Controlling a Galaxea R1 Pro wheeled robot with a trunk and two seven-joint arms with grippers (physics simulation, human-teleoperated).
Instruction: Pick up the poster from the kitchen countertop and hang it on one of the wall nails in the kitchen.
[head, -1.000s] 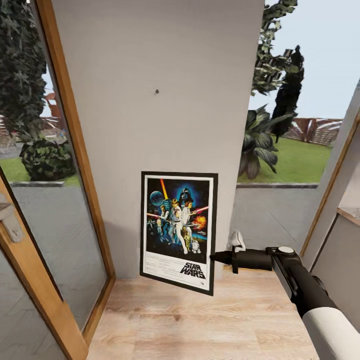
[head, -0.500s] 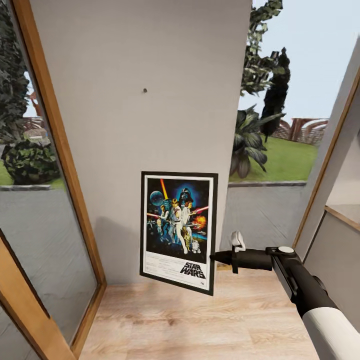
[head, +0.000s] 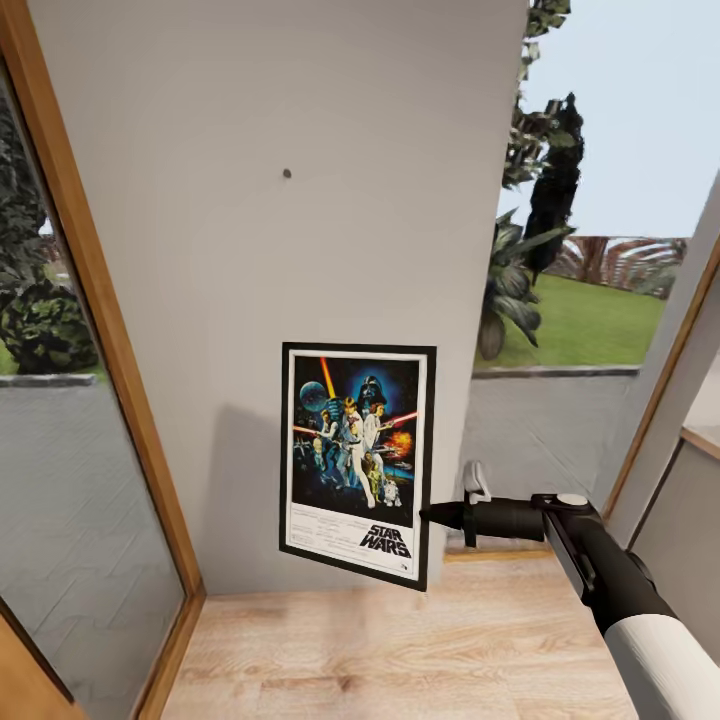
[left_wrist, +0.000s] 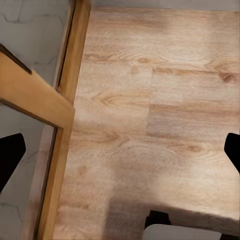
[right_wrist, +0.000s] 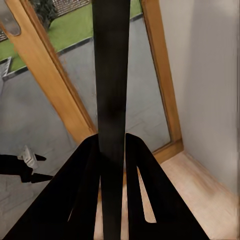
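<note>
The poster (head: 357, 460) hangs upright in the air before the pale grey wall, its Star Wars picture facing me. My right gripper (head: 432, 516) is shut on the poster's right edge, low down. In the right wrist view the poster (right_wrist: 111, 90) shows edge-on as a black strip pinched in that gripper (right_wrist: 112, 142). A wall nail (head: 287, 173) is a dark dot on the plaster, well above the poster and a little to its left. My left gripper (left_wrist: 120, 152) is open over the wooden floor, holding nothing. The kitchen countertop is out of view.
A glass door in a wooden frame (head: 95, 300) stands at the left of the wall panel (head: 330, 250). A window with another wooden frame (head: 665, 370) is at the right, and a garden lies outside. A light plank floor (head: 400, 650) runs below.
The whole view has shifted as the camera moved: the wall looks nearer and the left door frame has slid outward. The poster stays in my right gripper with the same hold.
</note>
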